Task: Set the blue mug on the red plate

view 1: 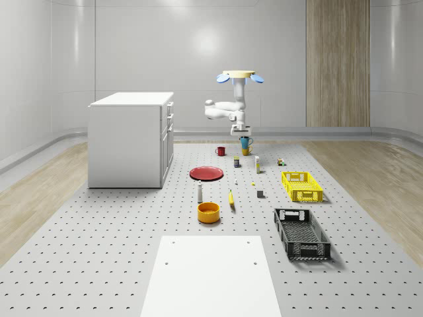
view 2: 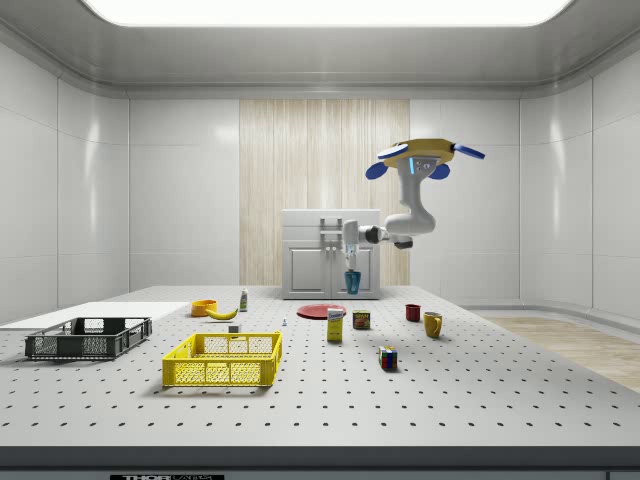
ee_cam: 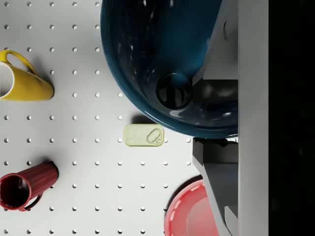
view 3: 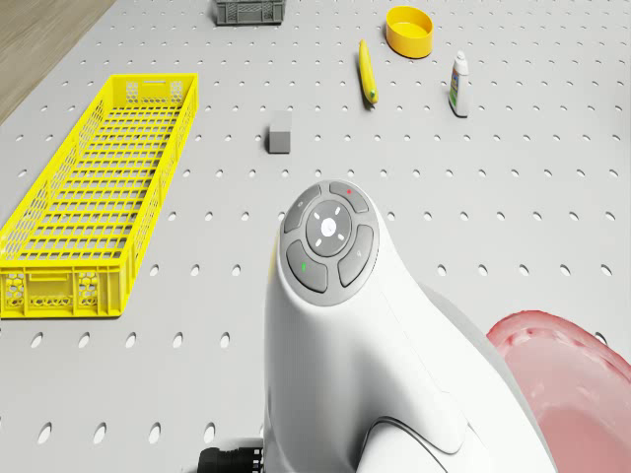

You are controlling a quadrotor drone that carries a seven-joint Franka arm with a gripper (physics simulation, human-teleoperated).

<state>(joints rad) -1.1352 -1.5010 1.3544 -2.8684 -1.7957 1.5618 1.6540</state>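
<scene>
The blue mug point(view 1: 246, 141) hangs upright in the air, clear of the table, with my gripper point(view 1: 239, 133) shut on its rim from above. In the side view the gripper point(view 2: 351, 262) holds the mug point(view 2: 352, 282) a little above the table, just to the right of the red plate point(view 2: 321, 311). The wrist view looks down into the mug point(ee_cam: 162, 59), with its wall pinched in the gripper point(ee_cam: 216, 132) and part of the plate point(ee_cam: 189, 216) below and off to one side. The plate point(view 1: 207, 173) lies flat, nearer than the mug. The drone point(view 1: 239, 76) hovers above the table's far middle.
A yellow mug point(ee_cam: 24, 81), a red mug point(ee_cam: 24, 187) and a flat tin point(ee_cam: 143, 134) lie under the arm. A yellow crate point(view 1: 301, 185), black crate point(view 1: 301, 232), orange bowl point(view 1: 208, 211), banana point(view 1: 231, 198) and bottle point(view 1: 199, 191) are nearer. A white cabinet point(view 1: 132, 139) stands left.
</scene>
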